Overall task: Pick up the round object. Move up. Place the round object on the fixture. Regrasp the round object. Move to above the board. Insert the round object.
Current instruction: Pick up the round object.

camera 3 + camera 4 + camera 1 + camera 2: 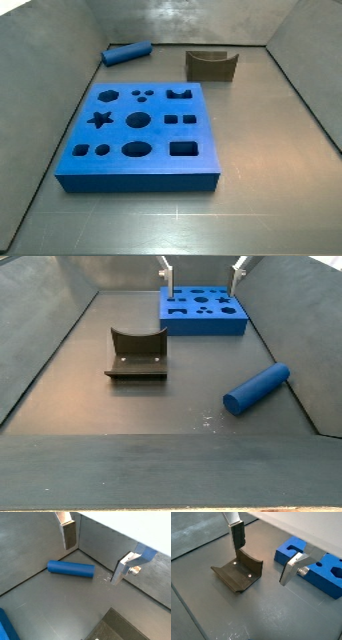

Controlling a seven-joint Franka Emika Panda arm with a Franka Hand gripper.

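The round object, a blue cylinder peg (127, 52), lies on its side on the grey floor near a wall; it also shows in a side view (255, 389) and a wrist view (70, 568). The dark fixture (210, 65) with a curved notch stands apart from it, seen also in a side view (136, 354) and a wrist view (238, 573). The blue board (140, 135) with several shaped holes lies flat. My gripper (95, 554) is open and empty, high above the floor; its fingers (167, 273) show over the board (201, 311).
Grey walls enclose the floor on all sides (54, 60). A corner of the board (314, 564) lies beside the fixture in a wrist view. The peg rests close to the wall (301, 346).
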